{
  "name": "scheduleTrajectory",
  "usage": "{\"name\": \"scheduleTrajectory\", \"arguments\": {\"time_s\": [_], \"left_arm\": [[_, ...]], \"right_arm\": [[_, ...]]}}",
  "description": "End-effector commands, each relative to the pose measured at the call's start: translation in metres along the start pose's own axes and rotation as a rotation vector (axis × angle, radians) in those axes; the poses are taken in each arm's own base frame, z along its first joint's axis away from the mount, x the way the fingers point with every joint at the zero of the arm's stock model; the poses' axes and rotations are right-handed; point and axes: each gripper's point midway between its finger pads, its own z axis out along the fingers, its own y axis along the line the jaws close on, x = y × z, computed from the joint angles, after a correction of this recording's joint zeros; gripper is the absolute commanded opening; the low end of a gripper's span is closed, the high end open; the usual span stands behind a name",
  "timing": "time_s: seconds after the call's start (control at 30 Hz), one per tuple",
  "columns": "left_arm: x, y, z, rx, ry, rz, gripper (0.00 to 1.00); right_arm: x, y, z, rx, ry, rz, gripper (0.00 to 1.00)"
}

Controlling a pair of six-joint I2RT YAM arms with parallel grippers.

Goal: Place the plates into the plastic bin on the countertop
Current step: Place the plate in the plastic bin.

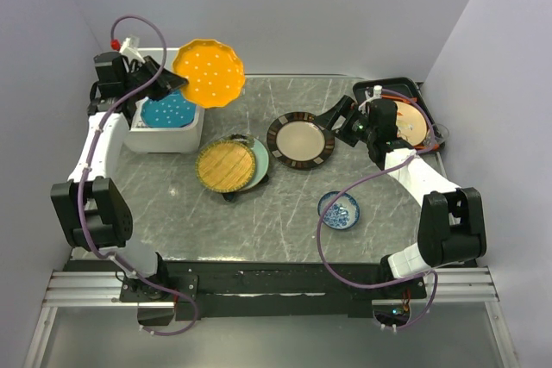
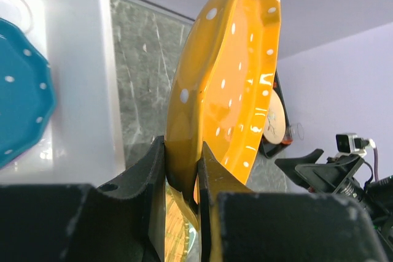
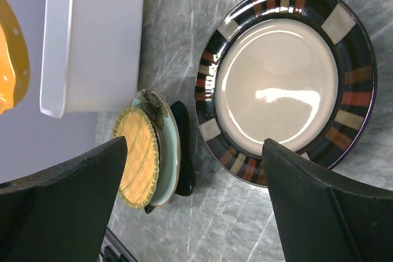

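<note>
Left gripper (image 2: pixel 182 170) clamped on the orange dotted plate's (image 1: pixel 208 72) rim, plate aloft beside the plastic bin (image 1: pixel 164 137) at the countertop's (image 1: pixel 285 204) far-left corner; right gripper (image 3: pixel 193 157) fingers spread wide, empty. Risk: the thin rim grip may let the plate pivot and strike the bin's wall.

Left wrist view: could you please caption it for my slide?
Left jaws clamp the orange dotted plate beside the white bin holding a teal plate.

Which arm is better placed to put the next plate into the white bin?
Left. The left tool is shut on the orange white-dotted plate, raised beside the white plastic bin; the right tool is open above the brown-rimmed plate, farther off.
</note>
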Motion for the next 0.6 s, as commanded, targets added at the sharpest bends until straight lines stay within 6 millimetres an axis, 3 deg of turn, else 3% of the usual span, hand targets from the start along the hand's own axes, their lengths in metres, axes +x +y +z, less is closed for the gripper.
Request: {"name": "scheduleTrajectory", "arguments": {"time_s": [0.0,0.57], "left_arm": [[-0.055,-0.06,-0.04,0.151,-0.183,0.121,0.01],[-0.095,0.011,-0.066,-0.007,-0.313,0.011,0.01]], "right_arm": [[-0.012,0.011,-0.006,-0.033,-0.046,-0.032,0.97],[-0.009,0.006,-0.001,-0.022,-0.029,-0.04,0.97]]}}
